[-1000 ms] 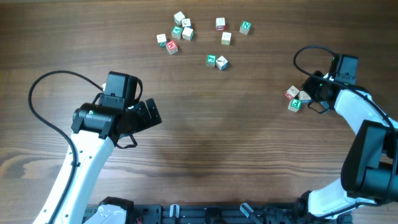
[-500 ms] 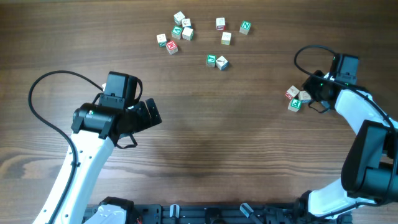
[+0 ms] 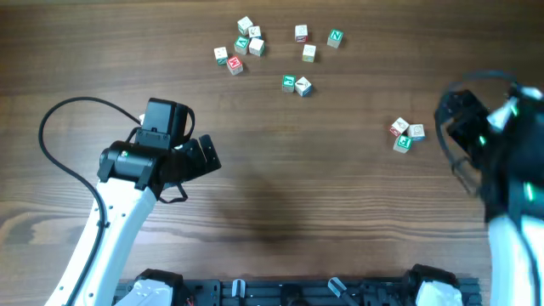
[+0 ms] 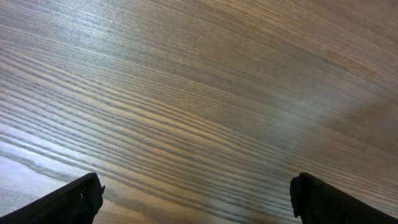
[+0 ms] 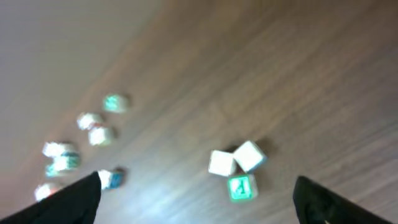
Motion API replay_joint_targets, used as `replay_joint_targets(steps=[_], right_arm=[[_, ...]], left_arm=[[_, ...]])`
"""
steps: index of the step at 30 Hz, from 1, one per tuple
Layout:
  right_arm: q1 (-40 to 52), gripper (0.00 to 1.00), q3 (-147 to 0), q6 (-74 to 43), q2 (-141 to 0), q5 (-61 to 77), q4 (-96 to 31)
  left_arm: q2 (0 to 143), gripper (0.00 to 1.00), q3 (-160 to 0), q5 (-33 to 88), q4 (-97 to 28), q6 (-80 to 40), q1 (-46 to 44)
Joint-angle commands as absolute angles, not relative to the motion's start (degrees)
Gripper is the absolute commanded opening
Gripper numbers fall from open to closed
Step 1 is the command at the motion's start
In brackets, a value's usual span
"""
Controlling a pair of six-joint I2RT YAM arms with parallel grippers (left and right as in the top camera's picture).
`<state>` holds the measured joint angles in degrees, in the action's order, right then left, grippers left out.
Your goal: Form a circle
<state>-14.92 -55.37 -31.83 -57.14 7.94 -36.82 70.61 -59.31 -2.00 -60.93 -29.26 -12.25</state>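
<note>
The tight group of three small wooden letter cubes [image 3: 406, 133] (red, green and pale faces) sits touching at the right of the brown wooden worktop [image 3: 323, 195], probably the circle's first arc, well apart from the loose scatter of like cubes [image 3: 257, 46]. The right tool [image 5: 199, 199] hangs above the group, released and empty. The left tool [image 4: 196, 199] is also released, over bare wood.

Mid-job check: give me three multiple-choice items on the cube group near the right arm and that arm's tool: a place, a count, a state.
1. Where on the table does the tight cube group lie? A left edge; B centre; C right side.
2. How many cubes form it? A three; B five; C eight.
3. The right tool is: A shut on a cube; B open and empty; C shut, empty.
Answers: C, overhead shows it near the right arm; A, three close-set cubes counted; B, wrist view shows fingertips wide apart, nothing held.
</note>
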Motion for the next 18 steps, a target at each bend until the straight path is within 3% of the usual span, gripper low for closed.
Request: replay_joint_targets(steps=[1, 6, 9, 12, 18], right_arm=[[-14.79, 1.0, -56.25, -32.1, -46.04, 8.95, -40.84], [-14.81, 1.0, -56.25, -31.16, -36.73, 4.62, -54.11], [-13.89, 1.0, -56.23, -18.52, -34.63, 4.78, -53.98], [-9.28, 1.0, -54.33, -7.07, -27.38, 5.15, -49.04], [-5.39, 1.0, -34.59, -7.99, -6.35, 3.77, -29.93]], left_arm=[[70.5, 1.0, -59.22, -1.76, -60.82, -28.99, -11.81], [70.5, 1.0, -59.22, -1.76, -60.82, -28.97, -11.81], [70.5, 1.0, -59.22, -1.76, -60.82, -28.97, -11.81], [70.5, 1.0, -59.22, -1.76, -60.82, -28.99, -11.81], [70.5, 1.0, -59.22, -1.76, -60.82, -28.99, -11.81]])
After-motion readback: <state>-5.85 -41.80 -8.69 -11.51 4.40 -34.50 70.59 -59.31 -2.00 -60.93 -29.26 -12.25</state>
